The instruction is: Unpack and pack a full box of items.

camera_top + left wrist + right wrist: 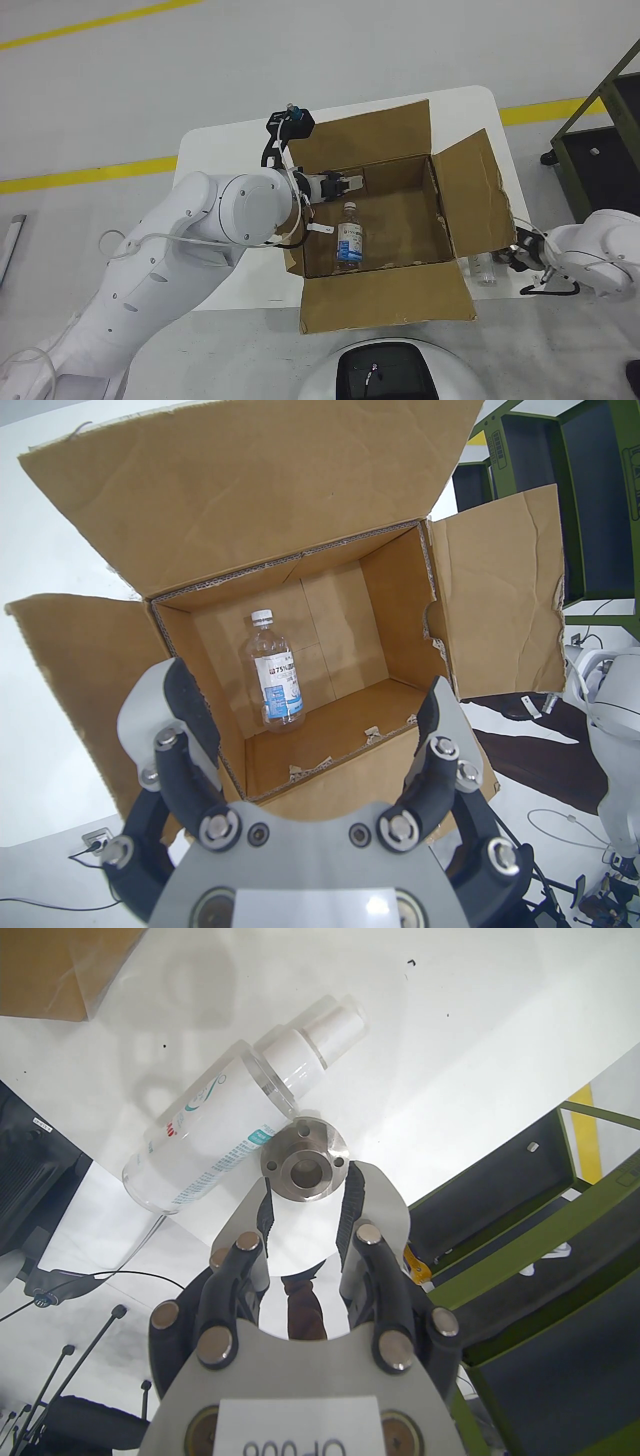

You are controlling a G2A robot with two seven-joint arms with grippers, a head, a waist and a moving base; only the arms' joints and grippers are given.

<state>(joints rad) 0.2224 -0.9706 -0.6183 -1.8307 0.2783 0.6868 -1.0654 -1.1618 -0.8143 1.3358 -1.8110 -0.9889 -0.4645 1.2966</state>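
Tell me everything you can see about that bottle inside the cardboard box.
The bottle looks like clear plastic, with a white screw cap and a white-and-blue label round its middle. It lies on its side on the floor of the open cardboard box, its base near one wall and its cap pointing toward the opposite one. The left gripper hovers open above, not touching it.

1. Brown cardboard box, flaps open, upright on the white counter.
2. Clear white-capped bottle lying on the box floor.
3. Clear spray bottle lying on the counter outside the box, with a metal flange just beside it.
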